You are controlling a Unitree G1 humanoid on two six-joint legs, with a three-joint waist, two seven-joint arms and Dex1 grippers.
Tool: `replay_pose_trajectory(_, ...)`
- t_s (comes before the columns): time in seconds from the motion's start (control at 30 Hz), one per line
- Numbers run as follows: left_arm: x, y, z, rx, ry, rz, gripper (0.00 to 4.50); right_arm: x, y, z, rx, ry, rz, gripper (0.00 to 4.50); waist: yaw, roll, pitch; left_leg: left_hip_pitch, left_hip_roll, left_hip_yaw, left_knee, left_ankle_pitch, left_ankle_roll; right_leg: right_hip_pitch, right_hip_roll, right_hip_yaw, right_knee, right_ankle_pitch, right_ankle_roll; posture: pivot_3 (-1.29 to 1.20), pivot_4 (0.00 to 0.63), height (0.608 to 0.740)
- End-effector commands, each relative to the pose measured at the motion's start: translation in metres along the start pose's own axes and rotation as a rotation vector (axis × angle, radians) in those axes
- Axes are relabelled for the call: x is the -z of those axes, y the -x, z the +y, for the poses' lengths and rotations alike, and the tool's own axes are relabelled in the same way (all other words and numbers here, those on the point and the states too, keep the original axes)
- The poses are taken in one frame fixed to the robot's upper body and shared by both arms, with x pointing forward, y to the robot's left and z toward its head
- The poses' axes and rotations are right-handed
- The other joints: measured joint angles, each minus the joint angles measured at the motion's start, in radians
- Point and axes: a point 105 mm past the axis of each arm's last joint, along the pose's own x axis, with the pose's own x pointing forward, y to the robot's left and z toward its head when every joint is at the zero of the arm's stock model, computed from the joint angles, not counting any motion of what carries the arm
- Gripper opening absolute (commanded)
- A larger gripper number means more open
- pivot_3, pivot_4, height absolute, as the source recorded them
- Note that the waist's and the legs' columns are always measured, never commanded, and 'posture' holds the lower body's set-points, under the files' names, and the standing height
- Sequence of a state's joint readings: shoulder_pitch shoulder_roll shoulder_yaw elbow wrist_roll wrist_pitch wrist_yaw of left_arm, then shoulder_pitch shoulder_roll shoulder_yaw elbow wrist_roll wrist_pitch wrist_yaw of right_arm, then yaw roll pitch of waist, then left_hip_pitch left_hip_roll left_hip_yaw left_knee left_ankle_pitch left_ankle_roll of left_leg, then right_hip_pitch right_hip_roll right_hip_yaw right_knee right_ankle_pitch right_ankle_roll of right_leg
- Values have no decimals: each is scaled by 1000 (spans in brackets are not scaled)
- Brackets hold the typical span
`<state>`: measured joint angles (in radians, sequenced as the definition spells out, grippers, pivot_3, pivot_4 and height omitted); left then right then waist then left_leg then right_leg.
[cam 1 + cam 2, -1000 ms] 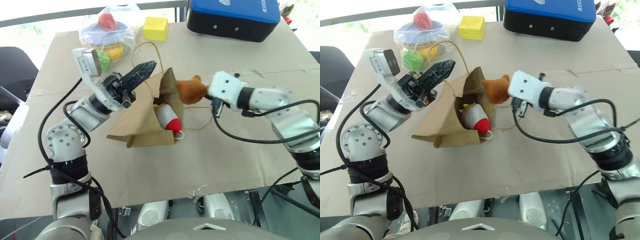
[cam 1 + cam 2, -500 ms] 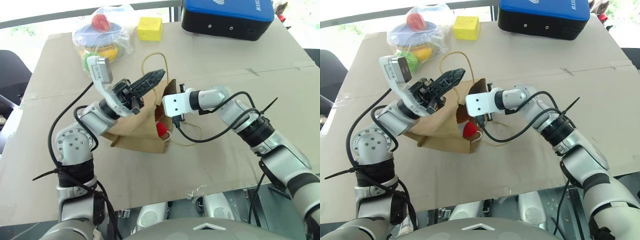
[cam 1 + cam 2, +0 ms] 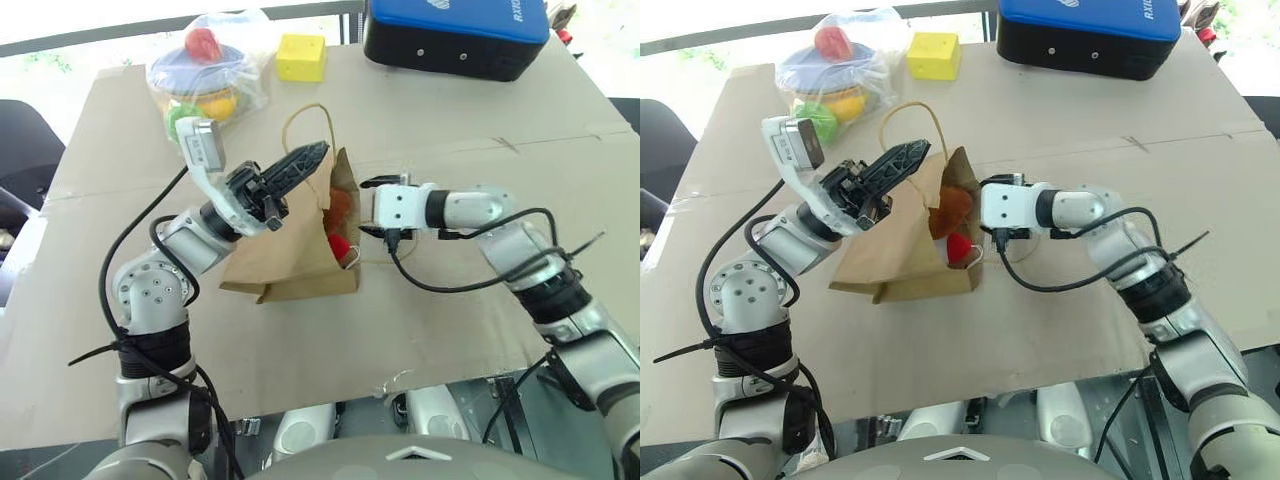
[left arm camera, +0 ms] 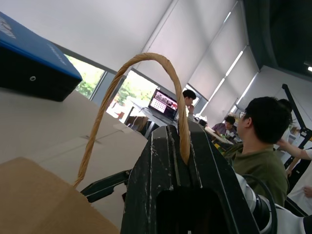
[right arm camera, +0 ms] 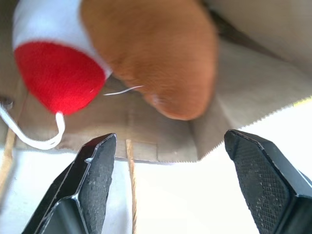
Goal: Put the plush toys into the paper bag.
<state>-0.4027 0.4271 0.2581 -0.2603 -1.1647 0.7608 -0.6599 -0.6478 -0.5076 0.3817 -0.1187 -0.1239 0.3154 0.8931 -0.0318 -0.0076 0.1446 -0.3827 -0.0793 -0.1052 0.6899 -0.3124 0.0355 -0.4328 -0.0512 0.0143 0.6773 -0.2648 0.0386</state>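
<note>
Both plush toys, the orange-brown bear head (image 5: 151,53) and the white red-tipped cat (image 5: 56,58), lie inside the paper bag (image 3: 290,255) on the surface. The left gripper (image 3: 300,165) pinches a bag handle (image 4: 141,97); the right gripper (image 5: 175,190) gapes wide and empty at the bag's mouth. The next move is probably to draw that arm clear.

The left arm bends up from the elbow, its forearm slanting toward the paper bag (image 3: 290,255). The left gripper (image 3: 300,160) is raised above the bag's upper edge, angled upward, its two black fingers pressed together on the bag's handle (image 4: 146,97). The right arm reaches in from the opposite side, forearm lying low and nearly level, wrist turned toward the bag's mouth. The right gripper (image 5: 170,195) sits just outside that mouth, pointing slightly downward into it, its fingers (image 5: 92,185) spread wide apart and touching nothing.
</note>
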Motion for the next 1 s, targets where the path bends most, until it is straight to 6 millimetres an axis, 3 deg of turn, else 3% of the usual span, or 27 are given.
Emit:
replay_pose_trajectory(0.03, -8, -3, -6, 34, -34, -24, 0, -5, 27, -9, 85, -192, 22, 3471, 1, 0, 0, 0, -1, 0, 0, 0, 0, 0, 0, 0, 0, 0, 0, 0, 150, 740)
replay_pose_trajectory(0.1, -8, -3, -6, 35, -38, -26, 0, 9, 39, 0, 114, -388, 85, 3471, 1, 0, 0, 0, -2, 0, 0, 0, 0, 0, -1, 1, 0, 0, 0, 0, 150, 740)
replay_pose_trajectory(0.23, -8, -2, -7, 35, -41, -28, 0, 27, 55, 28, 99, -612, 179, 3471, 15, 0, 0, 0, -2, -2, -1, 0, 0, 0, -1, 1, 0, 0, 0, 0, 150, 740)
replay_pose_trajectory(0.33, -9, -2, -7, 33, -44, -30, 0, 34, 56, 43, 100, -817, 203, 3471, 13, 0, 0, 1, -3, -2, -2, 0, 0, 0, -1, 3, 1, 0, 0, 0, 150, 740)
replay_pose_trajectory(0.43, -8, -2, -7, 32, -46, -30, 0, 38, 49, 52, 106, -911, 204, 3471, 17, 0, 0, 2, -3, -3, -2, 0, 0, 0, -1, 3, 2, 0, 0, 0, 150, 740)
replay_pose_trajectory(0.53, -8, -3, -7, 33, -49, -26, 0, 34, 40, 48, 137, -990, 137, 2633, 18, 0, 0, 2, -4, -3, -2, 0, 0, 0, -1, 2, 1, 0, 0, 0, 150, 740)
replay_pose_trajectory(0.7, -9, -2, -7, 30, -55, -21, 0, 26, 34, 36, 166, -1056, 55, 244, 17, 0, 0, 2, -4, -4, -2, 0, 0, 0, -1, 2, 1, 0, 0, 0, 150, 740)
replay_pose_trajectory(0.73, -10, -2, -7, 30, -57, -21, 0, 26, 34, 35, 171, -1058, 47, 48, 17, 0, 0, 2, -4, -4, -2, 0, 0, 0, -1, 2, 1, 0, 0, 0, 150, 740)
replay_pose_trajectory(0.9, -13, -7, -8, 39, -63, -33, 0, 17, 45, 25, 190, -1086, -51, 48, 16, 0, 0, 2, -5, -4, -2, 0, 0, 0, -1, 1, 1, 0, 0, 0, 150, 740)
replay_pose_trajectory(0.97, -19, -11, -8, 53, -63, -45, 0, -3, 62, 11, 196, -1107, -199, 48, 17, 0, 0, 2, -5, -5, -2, 0, 0, 0, -1, 1, 1, 0, 0, 0, 150, 740)
replay_pose_trajectory(1.0, -27, -13, -6, 61, -44, -66, 0, -24, 74, 0, 186, -1087, -317, 48, 17, 0, 0, 1, -5, -5, -2, 0, 0, 0, -1, 1, 1, 0, 0, 0, 150, 740)
